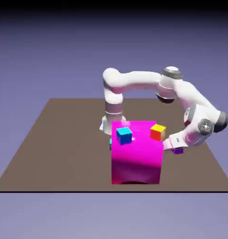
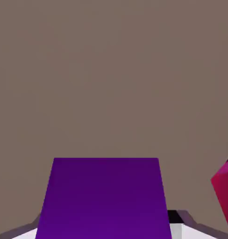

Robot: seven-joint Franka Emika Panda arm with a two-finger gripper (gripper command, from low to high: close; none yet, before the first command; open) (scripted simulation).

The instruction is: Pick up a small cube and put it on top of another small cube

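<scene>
The tiny purple cube (image 2: 104,198) fills the bottom of the hand view, sitting between the fingertips (image 2: 179,224), and my gripper (image 1: 174,148) is shut on it. In the exterior view the purple cube (image 1: 178,151) peeks out under the hand, just right of the huge magenta block (image 1: 137,156) and low near the table. The small red cube with a yellow top (image 1: 158,132) rests on the magenta block's top, near its right edge, up and to the left of my gripper.
A small blue cube with a cyan top (image 1: 124,135) sits on the magenta block's top left. A corner of the magenta block (image 2: 224,191) shows at the hand view's right edge. The brown table (image 1: 50,140) spreads around the block.
</scene>
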